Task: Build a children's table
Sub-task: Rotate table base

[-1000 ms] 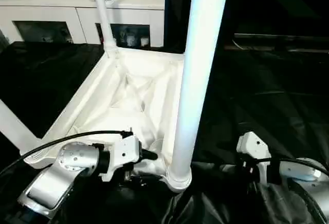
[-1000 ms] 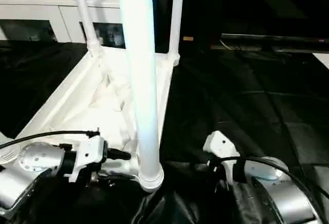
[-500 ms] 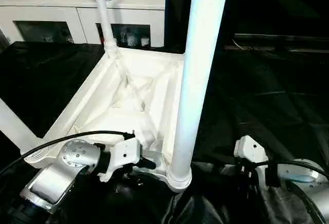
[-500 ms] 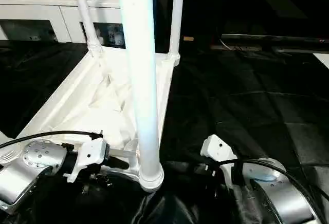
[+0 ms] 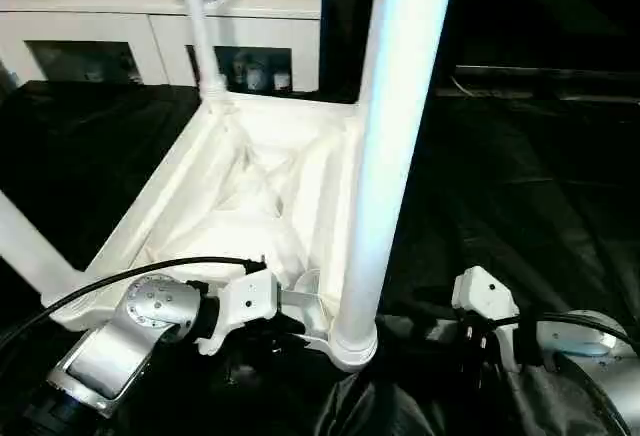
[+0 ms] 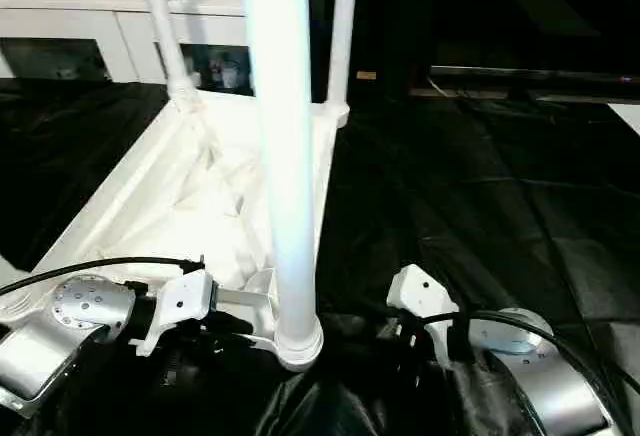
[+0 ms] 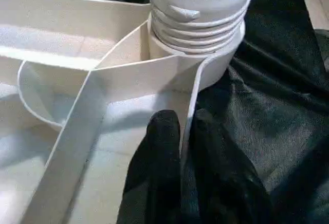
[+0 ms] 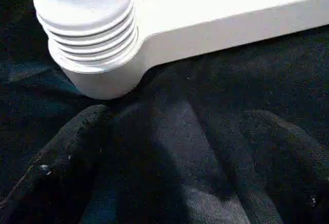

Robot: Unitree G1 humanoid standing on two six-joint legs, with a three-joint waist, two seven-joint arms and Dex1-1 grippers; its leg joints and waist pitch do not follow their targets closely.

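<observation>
Left jaws now pinch the tabletop's rim.
Left gripper (image 7: 181, 147) has closed on the top (image 5: 250, 191) beside the near leg (image 5: 385, 156); right gripper (image 8: 169, 131), at 4 o'clock, gapes wide—touching nothing.

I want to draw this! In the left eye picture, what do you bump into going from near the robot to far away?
Left gripper → near table leg in its corner socket → ribbed underside of the table top → far table leg → white cabinet.

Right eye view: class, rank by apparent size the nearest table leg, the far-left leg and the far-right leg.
1. Nearest table leg, much the largest.
2. and 3. Far-left leg and far-right leg look alike.
Nearness to the camera inflates the first.
</observation>
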